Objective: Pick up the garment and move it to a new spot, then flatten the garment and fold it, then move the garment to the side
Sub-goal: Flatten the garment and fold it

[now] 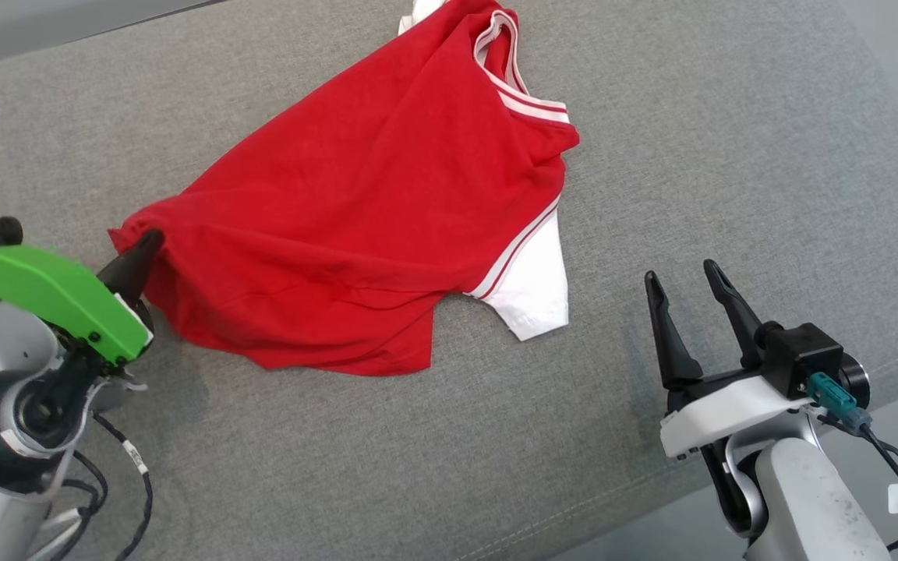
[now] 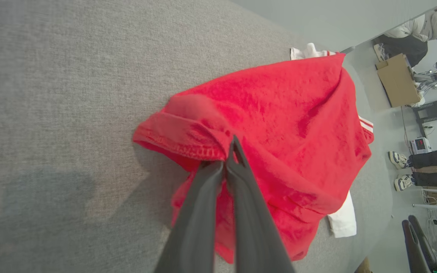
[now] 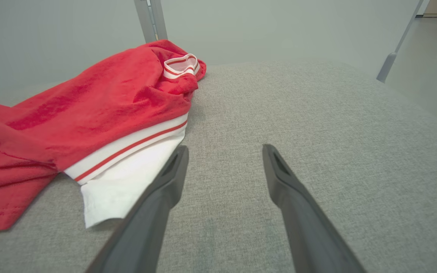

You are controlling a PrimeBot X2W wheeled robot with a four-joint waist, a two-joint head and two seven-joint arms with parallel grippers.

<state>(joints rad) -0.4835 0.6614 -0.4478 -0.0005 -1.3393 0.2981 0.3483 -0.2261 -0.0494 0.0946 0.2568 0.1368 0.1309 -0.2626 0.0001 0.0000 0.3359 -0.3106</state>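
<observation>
left gripper (image 1: 149, 240) jaws pressed together, pinching shirt (image 1: 355, 218) hem corner. right gripper (image 1: 680, 270) jaws spread, empty, just right of white sleeve (image 1: 536, 290), not touching.

Red garment (image 1: 355, 226), white striped trim

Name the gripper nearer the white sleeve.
Right. The right gripper stands open beside the white sleeve, not touching; the left gripper pinches the red hem at the opposite end.

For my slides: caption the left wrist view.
The left gripper pinches the red garment by its hem on the grey cushion, white sleeve beyond.
</observation>
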